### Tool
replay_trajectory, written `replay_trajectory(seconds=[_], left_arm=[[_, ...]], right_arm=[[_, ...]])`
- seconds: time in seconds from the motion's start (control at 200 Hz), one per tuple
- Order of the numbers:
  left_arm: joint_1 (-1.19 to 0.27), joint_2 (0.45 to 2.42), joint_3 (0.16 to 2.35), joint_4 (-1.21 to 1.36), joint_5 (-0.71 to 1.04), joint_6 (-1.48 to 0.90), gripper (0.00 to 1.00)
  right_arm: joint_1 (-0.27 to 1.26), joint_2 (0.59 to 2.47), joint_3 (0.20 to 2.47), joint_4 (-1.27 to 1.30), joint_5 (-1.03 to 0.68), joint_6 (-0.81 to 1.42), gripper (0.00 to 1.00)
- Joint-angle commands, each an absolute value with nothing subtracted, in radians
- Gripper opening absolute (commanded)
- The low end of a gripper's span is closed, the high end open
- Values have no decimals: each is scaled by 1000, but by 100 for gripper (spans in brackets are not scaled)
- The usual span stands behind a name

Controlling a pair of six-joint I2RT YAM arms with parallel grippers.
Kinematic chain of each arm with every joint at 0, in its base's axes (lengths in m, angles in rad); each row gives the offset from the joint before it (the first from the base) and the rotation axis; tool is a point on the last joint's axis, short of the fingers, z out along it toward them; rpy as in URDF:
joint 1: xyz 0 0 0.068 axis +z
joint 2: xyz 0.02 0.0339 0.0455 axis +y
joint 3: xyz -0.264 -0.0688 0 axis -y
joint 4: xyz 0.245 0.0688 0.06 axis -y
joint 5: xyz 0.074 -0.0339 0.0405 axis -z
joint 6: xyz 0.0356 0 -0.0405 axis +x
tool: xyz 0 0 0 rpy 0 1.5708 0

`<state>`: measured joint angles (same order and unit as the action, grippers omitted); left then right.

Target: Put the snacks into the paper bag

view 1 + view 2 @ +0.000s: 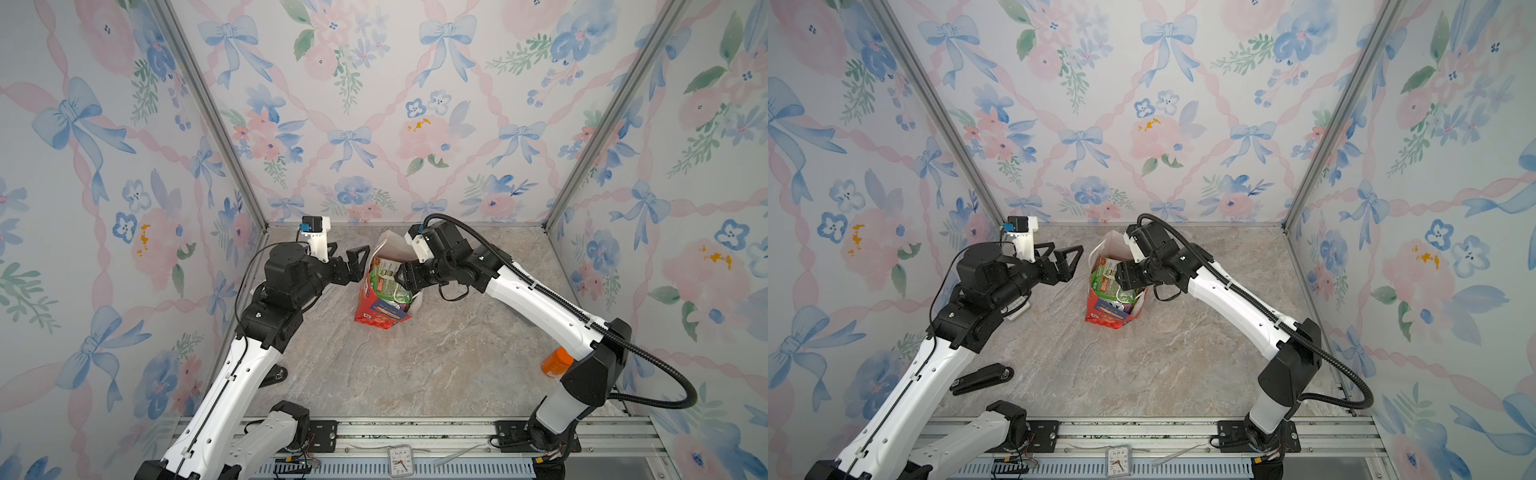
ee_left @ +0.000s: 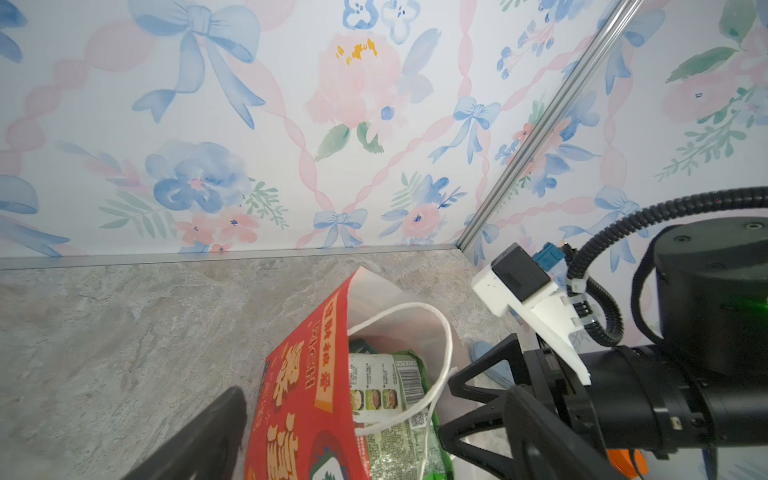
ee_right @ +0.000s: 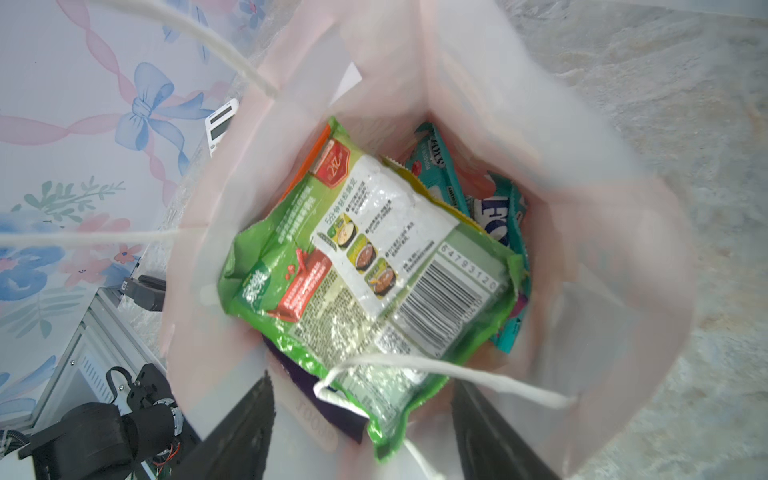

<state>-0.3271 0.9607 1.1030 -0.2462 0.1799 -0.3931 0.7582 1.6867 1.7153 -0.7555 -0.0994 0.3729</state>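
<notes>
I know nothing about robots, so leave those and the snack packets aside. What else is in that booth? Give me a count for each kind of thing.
Red paper bag: 1
Black stapler: 1
Orange-capped bottle: 1
White device with a screen: 1
Pale blue case: 1
Small clock: 1
Total: 6

Bright even light, faint shadows, wide-angle bending at edges, paper bag [image 3: 582,124] walls blurred, glare on green packet [image 3: 374,257]
</notes>
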Motion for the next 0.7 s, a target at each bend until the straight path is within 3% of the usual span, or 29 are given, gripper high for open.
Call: replay_trajectory(seconds=[0.0, 0.495, 0.695], left_arm=[[-328, 942, 1075, -214, 99, -366, 98], [-274, 933, 1001, -178, 81, -399, 98], [-221, 921, 957, -158, 55, -393, 98]], right_arm=[[741, 1660, 1736, -771, -76, 353, 71], [717, 1621, 1773, -799, -63, 329, 74], [658, 1521, 1709, -758, -50, 316, 82]])
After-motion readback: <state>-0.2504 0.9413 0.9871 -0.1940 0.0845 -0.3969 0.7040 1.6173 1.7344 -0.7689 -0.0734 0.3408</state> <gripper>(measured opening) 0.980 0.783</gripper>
